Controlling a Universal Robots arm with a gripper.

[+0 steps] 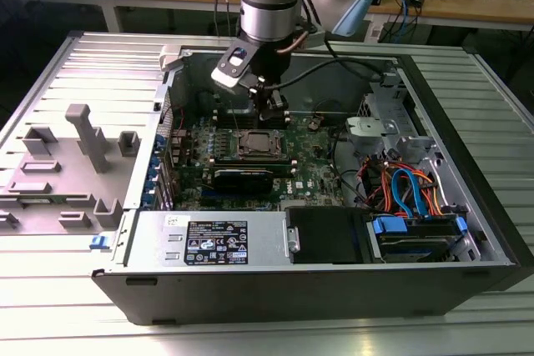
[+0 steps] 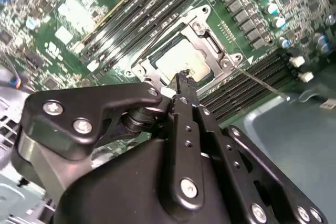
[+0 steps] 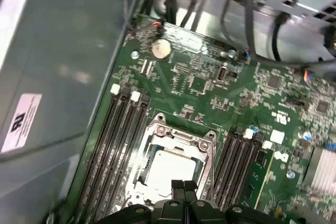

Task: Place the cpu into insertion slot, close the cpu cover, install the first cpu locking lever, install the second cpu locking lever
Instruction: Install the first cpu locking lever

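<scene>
The cpu [image 2: 176, 59], a silvery-grey square chip, lies in the insertion slot [image 1: 257, 144] on the green motherboard. The cpu cover [image 3: 181, 139], a silvery frame, lies flat around it, and the chip [image 3: 169, 167] shows through its cut-out. My gripper [image 2: 181, 80] hangs just above the near edge of the chip. Its black fingers are shut together with nothing between them in both wrist views. In the exterior view the gripper [image 1: 272, 112] stands a little above the slot, inside the open computer case. A thin silvery locking lever [image 2: 258, 81] runs from a socket corner out over the memory slots.
Long black memory slots [image 3: 118, 145] flank the socket on both sides. A black card [image 1: 242, 178] sits in front of it. Case walls [image 1: 292, 264] ring the board, with drive bays and coloured cables [image 1: 409, 193] at the exterior view's right. A grey fixture [image 1: 83, 135] stands outside at its left.
</scene>
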